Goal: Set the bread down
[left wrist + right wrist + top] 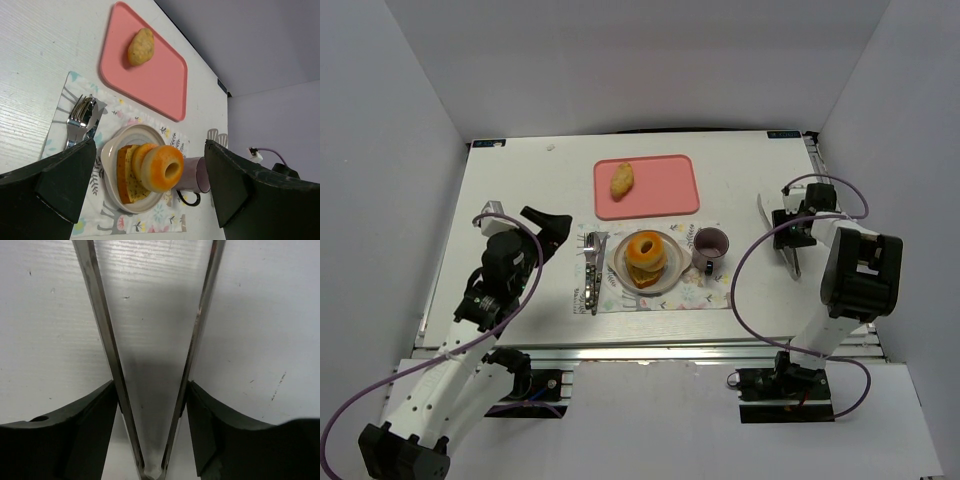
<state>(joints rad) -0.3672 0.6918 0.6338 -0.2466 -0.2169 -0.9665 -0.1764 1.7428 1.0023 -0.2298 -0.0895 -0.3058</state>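
One lumpy oval roll point(622, 180) lies on the pink tray point(670, 185); it also shows in the left wrist view point(140, 46). Two ring-shaped breads point(646, 253) are stacked on a speckled slice on the white plate point(620, 270); the front ring point(161, 168) faces the left wrist camera. My left gripper point(548, 228) is open and empty, left of the plate, its jaws spread wide point(150, 146). My right gripper point(790, 228) is opening around metal tongs point(792, 258) at the table's right side; the tongs' arms point(102, 315) spread in a V over bare table.
A purple mug point(709, 245) stands right of the plate on a patterned placemat point(710, 297). A fork and knife point(590, 262) lie on the mat's left edge, close to my left gripper. White walls enclose the table.
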